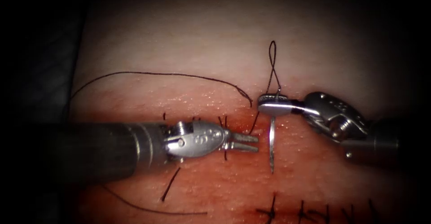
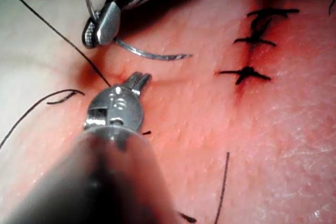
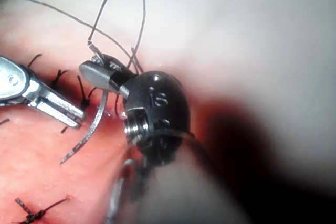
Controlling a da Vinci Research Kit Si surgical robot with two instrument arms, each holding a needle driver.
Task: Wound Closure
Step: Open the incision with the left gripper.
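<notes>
Endoscope view: the tissue (image 1: 188, 80) spreads pale above and red around the cut (image 1: 251, 129), with finished stitches (image 1: 310, 214) in a row along the lower edge. The left arm's tool (image 1: 245, 142) comes in level from the left, its two jaws a little apart and holding nothing, tips pointing straight at the needle. The right arm's tool (image 1: 269, 105) comes in from the right and is clamped on the needle (image 1: 272, 147) near its thread end. From that grip the needle hangs down the picture, its long axis nearly upright and crosswise to the left tool's jaws, its point (image 1: 272, 170) free above the tissue (not in it, as far as these pictures allow).

So the needle's body lies just beyond the left tool's tips, to their right, near but not touching; the right tool already holds it, the left is next nearest. The thread (image 1: 272, 62) rises from the grip in a small loop, and a longer run arcs away to the left. Short cut ends of thread (image 1: 170, 183) lie below the left tool.
</notes>
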